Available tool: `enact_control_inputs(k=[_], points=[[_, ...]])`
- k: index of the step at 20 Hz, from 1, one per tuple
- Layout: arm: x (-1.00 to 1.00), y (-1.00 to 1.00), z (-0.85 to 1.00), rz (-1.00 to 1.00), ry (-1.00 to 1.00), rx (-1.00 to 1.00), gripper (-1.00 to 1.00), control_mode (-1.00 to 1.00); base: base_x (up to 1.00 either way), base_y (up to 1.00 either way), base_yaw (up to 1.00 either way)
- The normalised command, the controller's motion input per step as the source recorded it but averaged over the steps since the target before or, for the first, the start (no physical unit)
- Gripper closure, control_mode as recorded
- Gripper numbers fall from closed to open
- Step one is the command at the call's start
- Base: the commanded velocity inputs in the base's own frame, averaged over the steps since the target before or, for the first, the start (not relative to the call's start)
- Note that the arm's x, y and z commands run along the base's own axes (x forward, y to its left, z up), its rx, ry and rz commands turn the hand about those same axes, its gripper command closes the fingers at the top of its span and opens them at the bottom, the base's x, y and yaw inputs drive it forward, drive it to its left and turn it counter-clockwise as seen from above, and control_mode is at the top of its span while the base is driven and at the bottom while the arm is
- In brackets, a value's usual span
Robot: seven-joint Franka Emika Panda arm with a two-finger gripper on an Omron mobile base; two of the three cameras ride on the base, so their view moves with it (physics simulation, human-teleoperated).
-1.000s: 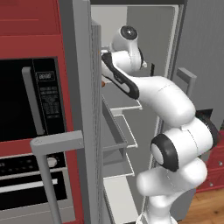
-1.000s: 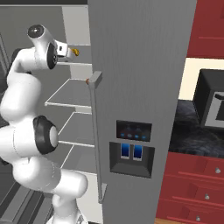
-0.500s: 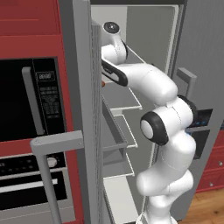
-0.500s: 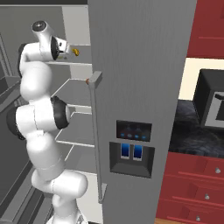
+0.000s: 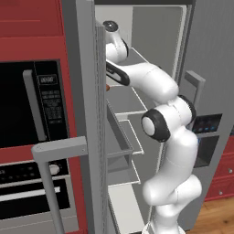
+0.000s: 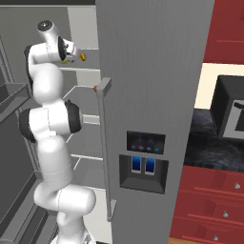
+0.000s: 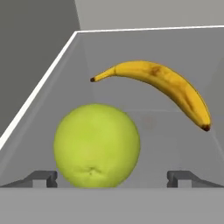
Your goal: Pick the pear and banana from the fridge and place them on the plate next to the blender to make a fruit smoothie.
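Since 1 second ago your arm has reached deeper into the fridge (image 5: pixel 151 27). Your gripper (image 7: pixel 111 177) is wide open and empty. A round green fruit (image 7: pixel 97 145) sits just ahead, the banana (image 7: pixel 162 87) behind it toward the shelf's back edge, lying crosswise.

The robot is a big white arm (image 5: pixel 171 151) made of fat, smooth, rounded pieces that look like shiny plastic. Where the pieces meet there are dark grey rings, and one joint has a round black cap (image 5: pixel 153 126) with a pale middle. Near the top runs a long black strip (image 5: pixel 118 74). The top end is a small round white knob with a dark circle (image 6: pixel 46 26) on it.
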Motion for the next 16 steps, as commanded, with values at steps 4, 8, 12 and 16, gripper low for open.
enact_control_inputs(k=[4, 8, 12, 16], points=[[0.38, 0.07, -0.01, 0.0, 0.0, 0.0, -1.0, -1.0, 0.0, 0.0, 0.0], [0.31, 0.11, -0.12, 0.0, 0.01, 0.0, 1.0, -1.0, 0.0, 0.0, 0.0], [0.0, -0.06, -0.32, 0.0, 0.0, 0.02, 1.0, -1.0, 0.0, 0.0, 0.0], [0.0, 0.0, -0.02, 0.0, -0.01, 0.0, 1.0, -1.0, 0.0, 0.0, 0.0]])
